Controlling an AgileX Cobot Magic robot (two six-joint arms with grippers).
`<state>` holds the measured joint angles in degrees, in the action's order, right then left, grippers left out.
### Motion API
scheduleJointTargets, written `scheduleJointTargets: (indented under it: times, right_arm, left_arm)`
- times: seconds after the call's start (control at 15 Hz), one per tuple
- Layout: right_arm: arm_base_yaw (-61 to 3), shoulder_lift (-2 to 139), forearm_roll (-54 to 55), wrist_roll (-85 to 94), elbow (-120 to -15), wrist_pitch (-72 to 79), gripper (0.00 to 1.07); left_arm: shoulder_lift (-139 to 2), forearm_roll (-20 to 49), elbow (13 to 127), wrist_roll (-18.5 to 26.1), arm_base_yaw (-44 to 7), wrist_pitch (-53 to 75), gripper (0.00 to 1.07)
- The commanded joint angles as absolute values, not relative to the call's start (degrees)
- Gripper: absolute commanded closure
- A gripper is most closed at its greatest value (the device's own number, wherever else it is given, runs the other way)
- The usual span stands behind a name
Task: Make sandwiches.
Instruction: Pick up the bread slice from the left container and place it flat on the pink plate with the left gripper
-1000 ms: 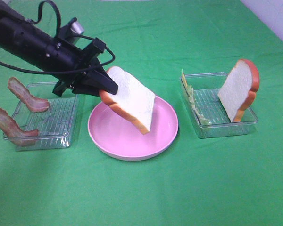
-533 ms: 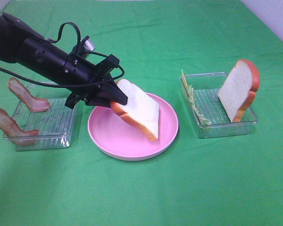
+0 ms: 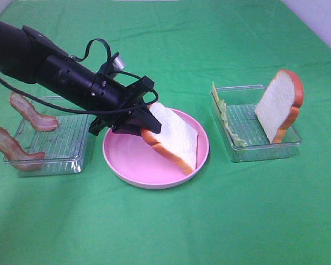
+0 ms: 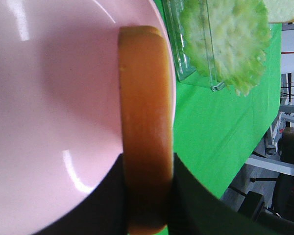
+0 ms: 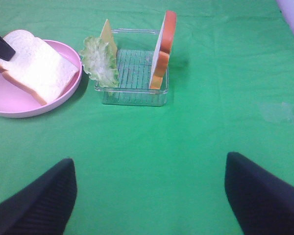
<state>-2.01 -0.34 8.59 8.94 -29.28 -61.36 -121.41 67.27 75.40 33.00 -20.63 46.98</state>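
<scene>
From overhead: in the last sec the left end effector has swung down and to the right, so the bread slice it's clamped on now slants low over the pink plate. Bottom corner is at the right-hand rim, can't tell if touching. Left wrist cam: dark fingers pinch the orange crust both sides, plate right behind it. Right wrist cam: right end effector hangs spread wide, empty, above the bench. I'd say the base slice is abt to be laid. Bacon, lettuce and the 2nd slice wait in the clear trays.
</scene>
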Motion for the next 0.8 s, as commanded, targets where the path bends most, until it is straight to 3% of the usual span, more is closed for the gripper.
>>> scheduleJointTargets:
  times: [0.07, 0.13, 0.2, 0.27, 0.33, 0.4, 0.53, 0.8]
  right_arm:
    - [-1.7, -1.1, 8.5, 8.8, -29.0, -60.9, 0.29]
    - [-1.7, -1.1, 8.5, 8.8, -29.0, -60.9, 0.29]
    - [-1.7, -1.1, 8.5, 8.8, -29.0, -60.9, 0.29]
    - [-1.7, -1.1, 8.5, 8.8, -29.0, -60.9, 0.29]
    - [-1.7, -1.1, 8.5, 8.8, -29.0, -60.9, 0.29]
    - [-1.7, -1.1, 8.5, 8.8, -29.0, -60.9, 0.29]
    - [-1.7, -1.1, 8.5, 8.8, -29.0, -60.9, 0.29]
    - [-1.7, -1.1, 8.5, 8.8, -29.0, -60.9, 0.29]
  left_arm:
    - [-121.9, 67.7, 75.3, 33.1, -21.0, 46.5, 1.07]
    - [-121.8, 67.6, 75.3, 33.1, -21.0, 46.6, 1.04]
    - [-121.8, 67.3, 75.3, 33.1, -21.0, 46.6, 0.94]
    - [-121.7, 67.0, 75.3, 33.1, -21.0, 46.5, 0.76]
    - [-121.6, 66.1, 75.3, 33.2, -21.0, 46.6, 0.41]
    - [-121.5, 64.3, 75.3, 33.2, -21.0, 46.2, 0.31]
    - [-120.3, 58.1, 75.5, 30.8, -21.0, 45.0, 0.31]
    - [-115.7, 39.0, 78.2, 18.9, -23.6, 41.1, 0.31]
